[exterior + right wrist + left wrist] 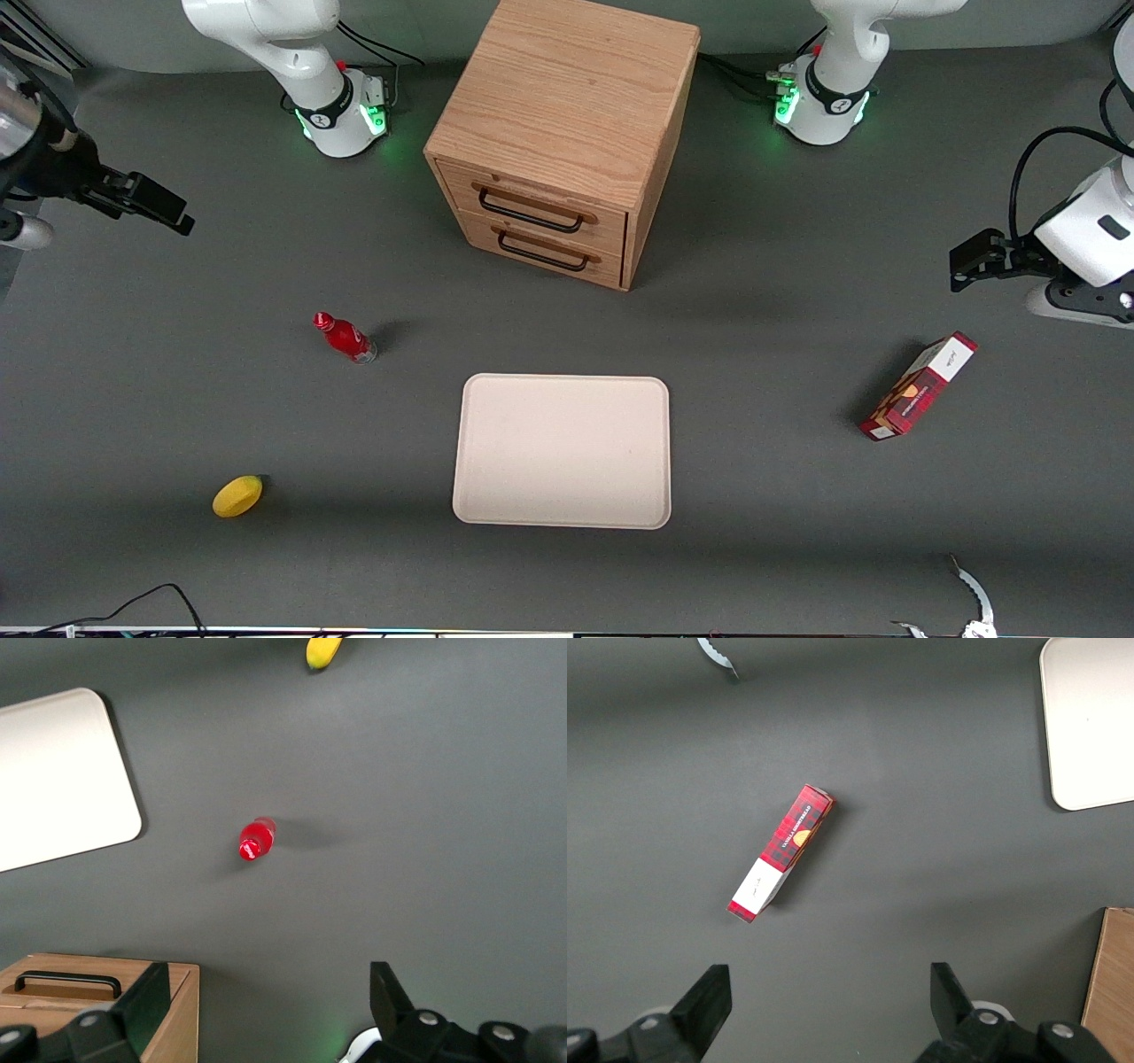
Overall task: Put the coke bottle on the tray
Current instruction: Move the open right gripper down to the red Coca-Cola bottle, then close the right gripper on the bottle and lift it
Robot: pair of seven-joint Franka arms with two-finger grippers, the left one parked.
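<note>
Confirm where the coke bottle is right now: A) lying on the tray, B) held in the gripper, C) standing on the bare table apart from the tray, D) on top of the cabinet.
C: the coke bottle stands on the table, clear of the tray; the open gripper hovers above, empty.

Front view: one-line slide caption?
Open gripper held high at the working arm's end, coke bottle standing on the table, apart from the empty tray.
</note>
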